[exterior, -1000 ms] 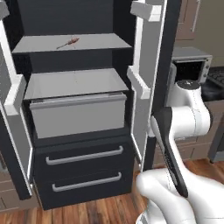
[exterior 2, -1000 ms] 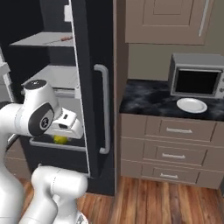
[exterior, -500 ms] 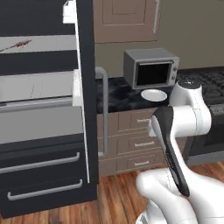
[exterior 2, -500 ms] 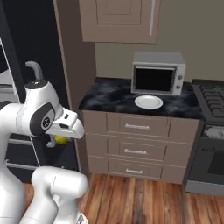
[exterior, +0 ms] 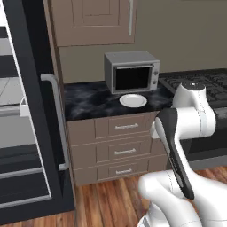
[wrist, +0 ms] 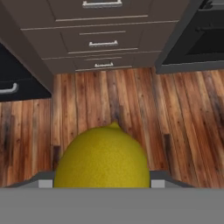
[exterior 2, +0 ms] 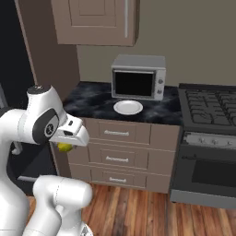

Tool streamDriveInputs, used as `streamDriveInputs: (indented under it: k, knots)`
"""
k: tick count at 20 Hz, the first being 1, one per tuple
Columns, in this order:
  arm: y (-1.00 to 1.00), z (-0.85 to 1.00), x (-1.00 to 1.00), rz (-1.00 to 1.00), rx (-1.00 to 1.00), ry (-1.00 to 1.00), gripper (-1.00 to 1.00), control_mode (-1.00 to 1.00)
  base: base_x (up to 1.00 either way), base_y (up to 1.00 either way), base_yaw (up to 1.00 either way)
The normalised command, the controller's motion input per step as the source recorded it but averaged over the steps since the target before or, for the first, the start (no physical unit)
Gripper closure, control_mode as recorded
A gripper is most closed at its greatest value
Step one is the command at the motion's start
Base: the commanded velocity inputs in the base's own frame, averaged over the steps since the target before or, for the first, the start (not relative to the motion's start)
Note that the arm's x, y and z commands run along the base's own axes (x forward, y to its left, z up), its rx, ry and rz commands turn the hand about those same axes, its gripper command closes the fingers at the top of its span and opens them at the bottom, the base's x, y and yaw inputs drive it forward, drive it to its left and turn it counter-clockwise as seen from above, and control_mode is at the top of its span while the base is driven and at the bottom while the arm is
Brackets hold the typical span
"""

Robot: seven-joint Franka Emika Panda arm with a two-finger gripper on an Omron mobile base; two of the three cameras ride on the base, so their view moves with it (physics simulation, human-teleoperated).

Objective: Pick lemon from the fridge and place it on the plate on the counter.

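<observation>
The bright yellow lemon (wrist: 103,157) sits between my gripper's (wrist: 103,182) fingers and hangs over the wooden floor. In the right base view the lemon (exterior 2: 64,147) peeks out under the hand, where the gripper (exterior 2: 65,144) is shut on it, low and in front of the drawers' left end. The white plate (exterior: 133,100) (exterior 2: 128,107) lies on the black marble counter (exterior: 86,99) (exterior 2: 87,94) just in front of the microwave. The dark fridge (exterior: 31,88) (exterior 2: 18,50) stands at the left with its grey bar handle (exterior: 57,119).
A grey microwave (exterior: 131,71) (exterior 2: 138,76) stands at the back of the counter. A dark stove (exterior 2: 207,106) (exterior: 199,82) with an oven below adjoins the counter on the right. Brown drawers (exterior 2: 117,159) with silver handles face me; upper cabinets (exterior 2: 94,20) hang above.
The base has driven to the right, so the views have swung from the open fridge to the counter and stove. The lemon stays in the shut gripper.
</observation>
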Motion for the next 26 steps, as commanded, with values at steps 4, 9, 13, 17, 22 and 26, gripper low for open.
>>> streamDriveInputs:
  k: [4, 9, 13, 17, 22, 26]
  knots:
    - [0.00, 0.00, 0.00, 0.00, 0.00, 0.00, 1.00, 1.00, 0.72, -0.45, 0.05]
    - [0.00, 0.00, 0.00, 0.00, 0.00, 0.00, 1.00, 1.00, 0.82, -0.32, 0.02]
    - [0.00, 0.00, 0.00, 0.00, 0.00, 0.00, 1.00, 1.00, 0.88, -0.35, 0.03]
    - [0.00, 0.00, 0.00, 0.00, 0.00, 0.00, 1.00, 1.00, 0.81, -0.37, 0.04]
    - [0.00, 0.00, 0.00, 0.00, 0.00, 0.00, 1.00, 1.00, 0.46, -0.23, 0.06]
    - [0.00, 0.00, 0.00, 0.00, 0.00, 0.00, 1.00, 1.00, 0.29, 0.00, 0.03]
